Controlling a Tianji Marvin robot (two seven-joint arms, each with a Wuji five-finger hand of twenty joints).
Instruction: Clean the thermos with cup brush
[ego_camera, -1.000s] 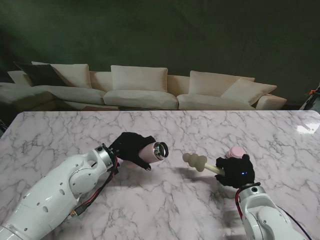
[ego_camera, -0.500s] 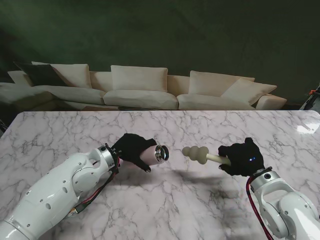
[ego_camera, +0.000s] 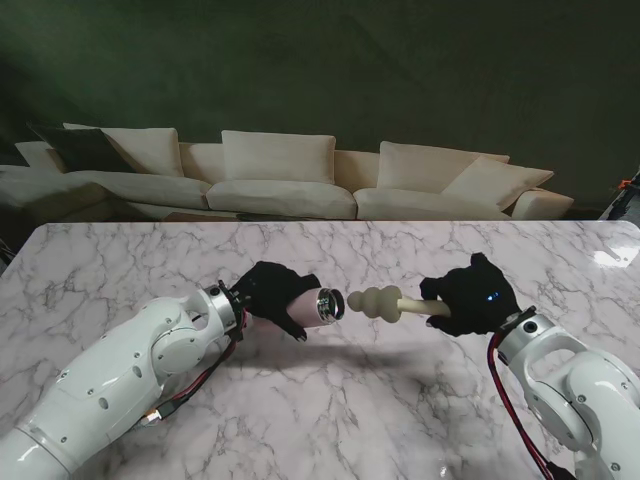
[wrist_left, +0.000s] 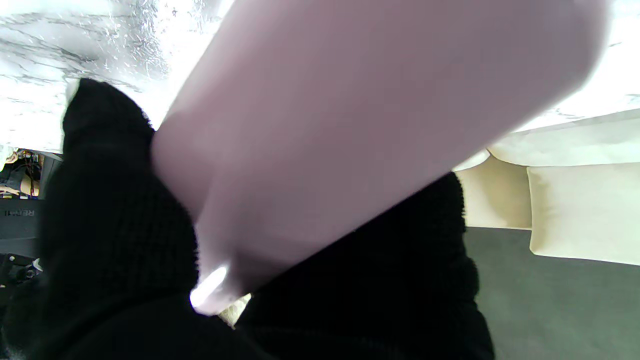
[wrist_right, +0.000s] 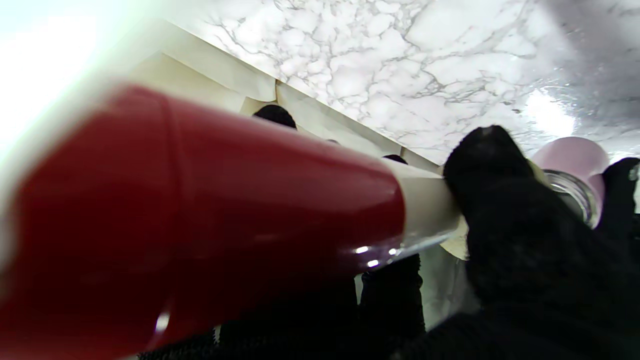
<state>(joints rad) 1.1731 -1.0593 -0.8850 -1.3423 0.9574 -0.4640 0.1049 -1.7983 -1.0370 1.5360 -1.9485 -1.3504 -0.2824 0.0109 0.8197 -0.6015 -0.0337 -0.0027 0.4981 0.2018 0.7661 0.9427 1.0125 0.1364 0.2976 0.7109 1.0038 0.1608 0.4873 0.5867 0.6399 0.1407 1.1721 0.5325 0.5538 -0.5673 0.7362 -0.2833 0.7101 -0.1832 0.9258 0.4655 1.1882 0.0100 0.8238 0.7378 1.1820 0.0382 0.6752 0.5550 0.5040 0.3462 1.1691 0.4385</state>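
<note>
The left arm (ego_camera: 120, 375) reaches in over the marble worktop (ego_camera: 330, 400) from the near left corner. Its black-gloved left hand (ego_camera: 268, 292) is wrapped around a pink thermos (ego_camera: 308, 306), fingers closed about the body. The thermos is held off the worktop, lying roughly level, with its open steel-rimmed mouth turned to the right. The left wrist view shows the pink wall filling most of the frame, with gloved fingers (wrist_left: 115, 200) pressed against it on both sides.

Just beside that mouth is the cream, lobed foam head of the cup brush (ego_camera: 375, 302), pointing left at the opening; its tip sits right at the rim, and I cannot tell whether it has gone inside. The brush's pale shaft runs right into the right hand (ego_camera: 468, 298), also in a black glove, which is clenched around the handle. The right wrist view shows the handle's red end close to the lens, the gloved fingers (wrist_right: 505, 210) closed over the shaft, and the thermos mouth beyond them.

Behind the worktop stands a cream sofa (ego_camera: 290, 180).
</note>
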